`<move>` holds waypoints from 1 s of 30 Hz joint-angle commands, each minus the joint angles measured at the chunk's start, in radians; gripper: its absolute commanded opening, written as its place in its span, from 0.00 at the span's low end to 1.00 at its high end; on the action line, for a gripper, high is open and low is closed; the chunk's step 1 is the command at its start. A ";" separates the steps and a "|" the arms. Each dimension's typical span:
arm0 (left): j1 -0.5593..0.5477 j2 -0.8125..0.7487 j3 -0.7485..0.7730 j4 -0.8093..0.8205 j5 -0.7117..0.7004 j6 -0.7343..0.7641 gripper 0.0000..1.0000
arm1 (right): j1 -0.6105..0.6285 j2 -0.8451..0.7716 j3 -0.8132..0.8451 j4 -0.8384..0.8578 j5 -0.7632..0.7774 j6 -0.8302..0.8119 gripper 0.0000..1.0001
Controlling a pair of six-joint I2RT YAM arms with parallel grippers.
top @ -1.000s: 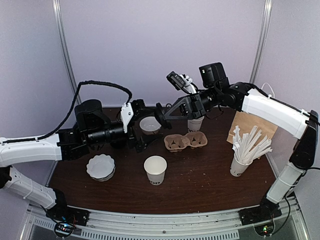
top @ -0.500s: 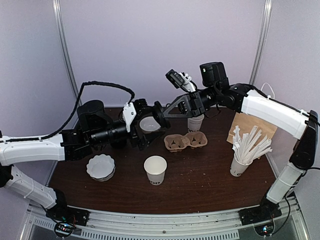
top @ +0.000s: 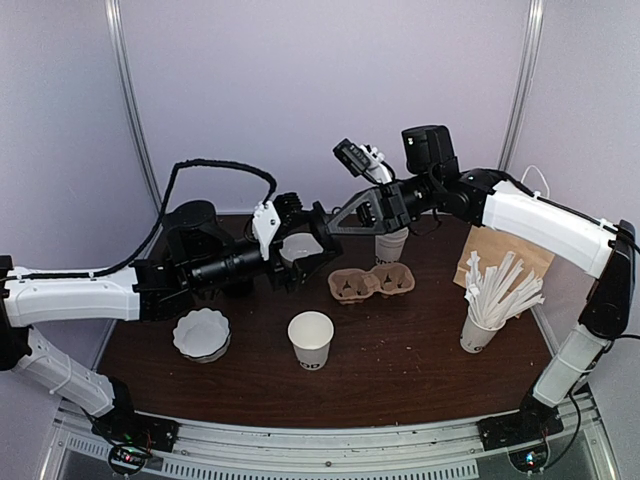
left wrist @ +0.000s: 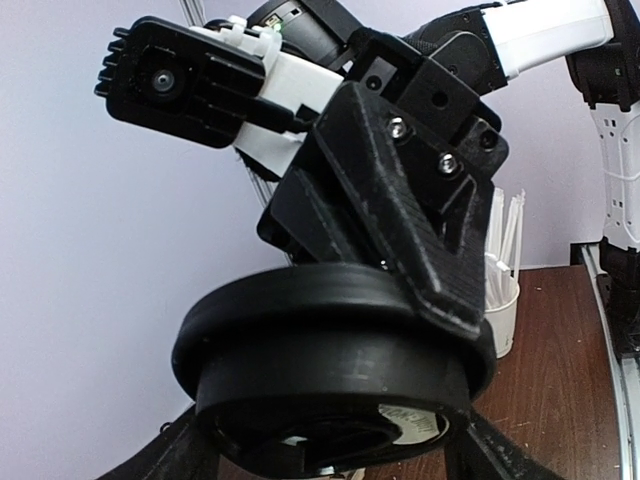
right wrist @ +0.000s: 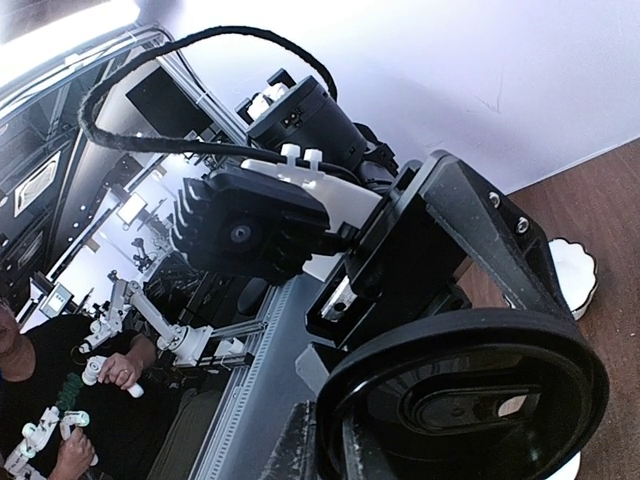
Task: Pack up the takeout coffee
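Right claw (top: 330,225) was pinched tight on the black lid (left wrist: 330,340), holding it in the air at the left claw. That lid sat between the wide jaws of the left claw (top: 300,242), though I could not tell whether they pressed it. Lidding looked unfinished, and the carrier (top: 372,284) just right of both claws held nothing, so packing was yet to come; print on a spare cup (top: 311,340) nearer the bases was too small to read.
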 commanded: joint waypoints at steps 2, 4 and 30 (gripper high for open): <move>-0.005 -0.007 0.042 0.011 -0.033 -0.011 0.77 | -0.019 -0.032 -0.010 -0.035 0.034 -0.058 0.20; -0.005 -0.018 0.064 -0.057 -0.041 0.004 0.77 | -0.046 -0.039 0.016 -0.173 0.087 -0.172 0.36; 0.002 0.295 0.705 -1.627 0.069 0.052 0.77 | -0.254 -0.317 -0.180 -0.657 0.551 -0.815 0.55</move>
